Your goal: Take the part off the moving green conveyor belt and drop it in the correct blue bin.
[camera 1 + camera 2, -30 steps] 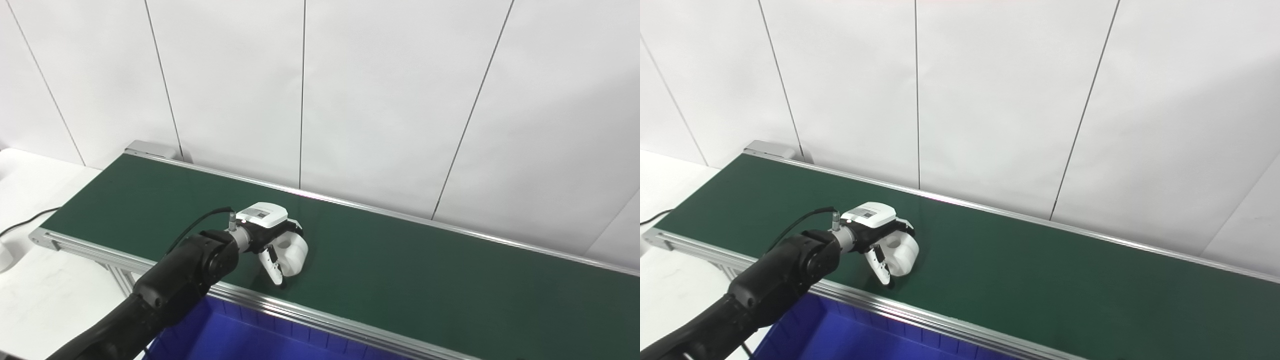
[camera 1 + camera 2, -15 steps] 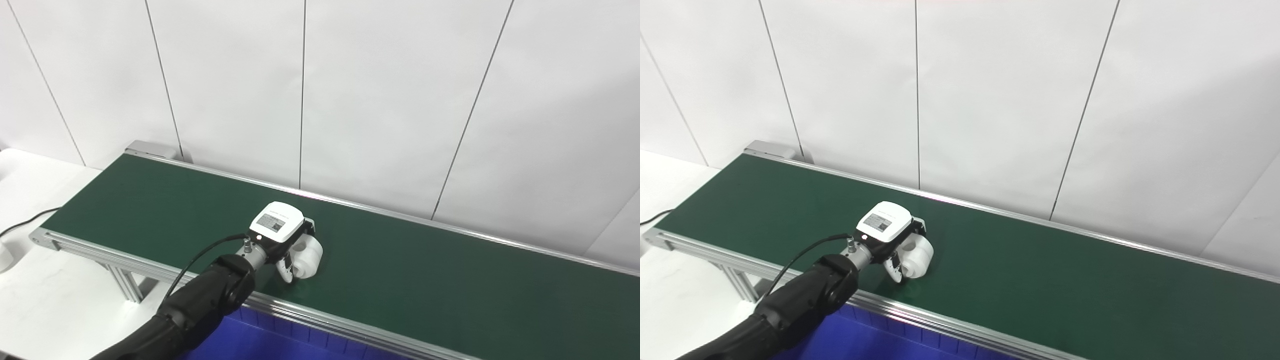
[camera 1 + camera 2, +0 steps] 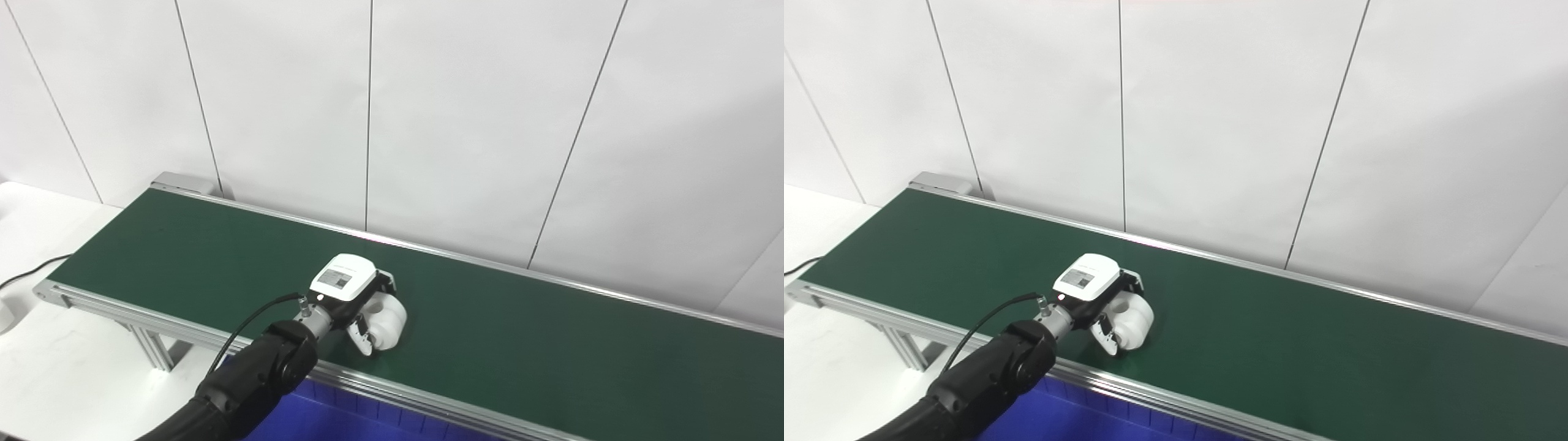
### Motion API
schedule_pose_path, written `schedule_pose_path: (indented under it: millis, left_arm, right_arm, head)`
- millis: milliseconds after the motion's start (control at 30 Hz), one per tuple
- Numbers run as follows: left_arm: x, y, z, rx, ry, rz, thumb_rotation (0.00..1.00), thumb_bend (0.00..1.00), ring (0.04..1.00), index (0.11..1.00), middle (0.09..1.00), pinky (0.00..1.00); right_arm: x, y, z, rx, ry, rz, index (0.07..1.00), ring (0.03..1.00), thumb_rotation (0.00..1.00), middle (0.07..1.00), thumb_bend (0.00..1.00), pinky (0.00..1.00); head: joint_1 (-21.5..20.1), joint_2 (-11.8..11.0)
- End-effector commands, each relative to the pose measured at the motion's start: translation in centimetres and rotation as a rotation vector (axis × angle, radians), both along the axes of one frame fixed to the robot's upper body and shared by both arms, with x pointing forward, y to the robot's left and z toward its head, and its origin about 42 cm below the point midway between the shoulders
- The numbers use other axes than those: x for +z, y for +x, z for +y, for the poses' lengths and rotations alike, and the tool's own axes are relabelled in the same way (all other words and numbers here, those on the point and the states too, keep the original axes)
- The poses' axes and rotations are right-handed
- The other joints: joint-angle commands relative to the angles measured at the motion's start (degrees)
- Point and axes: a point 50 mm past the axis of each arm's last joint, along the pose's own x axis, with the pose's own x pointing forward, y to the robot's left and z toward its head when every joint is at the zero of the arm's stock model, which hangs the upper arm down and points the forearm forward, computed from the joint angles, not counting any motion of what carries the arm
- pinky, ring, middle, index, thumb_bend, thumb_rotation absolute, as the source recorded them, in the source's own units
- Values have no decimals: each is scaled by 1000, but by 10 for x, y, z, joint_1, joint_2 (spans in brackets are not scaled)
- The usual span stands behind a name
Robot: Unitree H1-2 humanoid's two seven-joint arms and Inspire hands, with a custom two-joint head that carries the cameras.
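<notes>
A white round part [image 3: 388, 318] with a hole in its side rests low on the green conveyor belt [image 3: 551, 343], near the front rail. My left hand [image 3: 350, 293] reaches in from the lower left and its fingers curl around the part, the thumb [image 3: 361, 334] pressed on its near side. In the right eye view the same part [image 3: 1134, 316] sits in that hand [image 3: 1095, 289]. A blue bin [image 3: 318, 422] shows just below the belt's front rail. My right hand is out of sight.
An aluminium rail [image 3: 429, 404] runs along the belt's front edge, with a frame leg [image 3: 150, 349] at the left. A white table [image 3: 55, 367] with a black cable [image 3: 30, 272] lies to the left. White wall panels stand right behind the belt.
My left hand with the part has shifted to the right along the belt, and the forearm has swung in under it. The hand's back now faces up more.
</notes>
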Motion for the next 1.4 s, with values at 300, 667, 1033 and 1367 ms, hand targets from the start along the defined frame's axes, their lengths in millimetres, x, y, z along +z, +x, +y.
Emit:
schedule_pose_path:
  millis: [300, 667, 1033, 1367]
  left_arm:
    - [107, -30, 38, -126, 67, -165, 0, 520, 367, 502, 402, 346]
    - [96, -89, 90, -106, 236, -72, 0, 524, 421, 501, 445, 394]
    - [45, -134, 123, 1, 271, 62, 0, 524, 480, 478, 497, 445]
    - [14, -140, 143, 74, 275, 105, 0, 525, 457, 492, 475, 423]
  right_arm:
    - [22, 7, -7, 0, 6, -70, 960, 909, 956, 934, 944, 881]
    - [40, 19, -12, 10, 39, -74, 983, 915, 943, 945, 935, 886]
    - [47, 22, -21, 4, 11, -96, 964, 890, 936, 924, 915, 830]
    - [46, 25, -14, 15, 24, -81, 974, 897, 936, 933, 904, 856]
  head:
    - [27, 40]
    - [63, 81]
    - [69, 94]
    - [58, 89]
